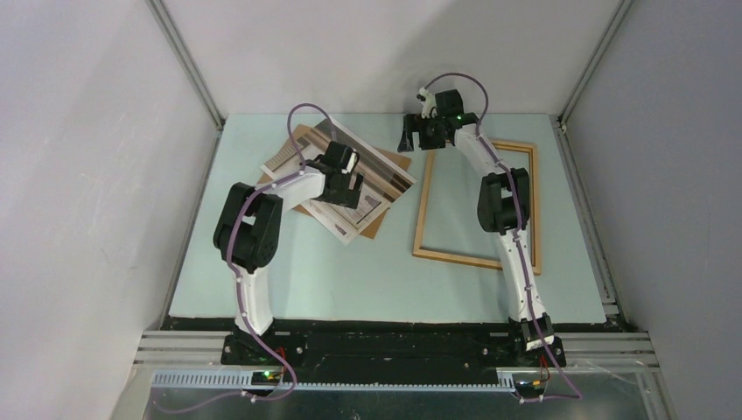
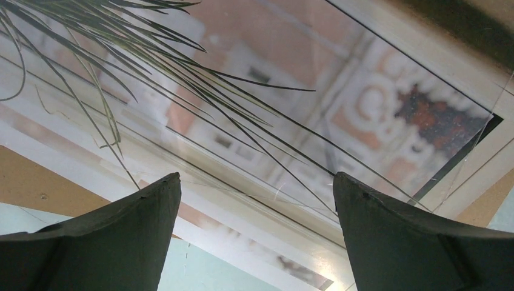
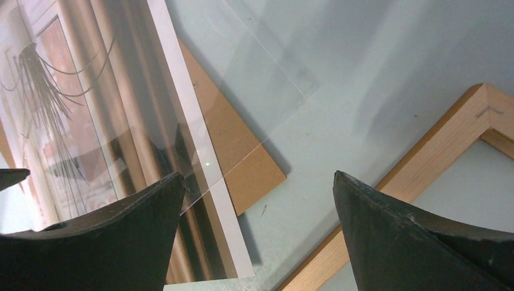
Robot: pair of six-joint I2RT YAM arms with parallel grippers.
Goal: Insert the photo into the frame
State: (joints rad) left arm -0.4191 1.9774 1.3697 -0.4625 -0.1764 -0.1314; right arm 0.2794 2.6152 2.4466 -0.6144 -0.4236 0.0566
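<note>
The photo [image 1: 385, 179], a print of a grass plant beside striped curtains, lies tilted at the back left on a brown backing board [image 1: 378, 226]. A clear sheet [image 3: 260, 66] partly covers it. My left gripper [image 1: 346, 192] hovers over the photo [image 2: 273, 91]; in its wrist view the left gripper [image 2: 254, 179] is open with nothing between its fingers. The light-wood frame [image 1: 473, 261] lies flat to the right. My right gripper [image 1: 411, 140] hangs open at the back, above bare table between the board's corner [image 3: 236, 151] and the frame's corner [image 3: 436, 145]. The photo's edge [image 3: 91, 121] shows on its left.
Grey walls and metal rails enclose the pale green table [image 1: 350, 280] on three sides. The right arm's forearm [image 1: 503, 201] reaches over the frame's right half. The arm bases sit on the near rail.
</note>
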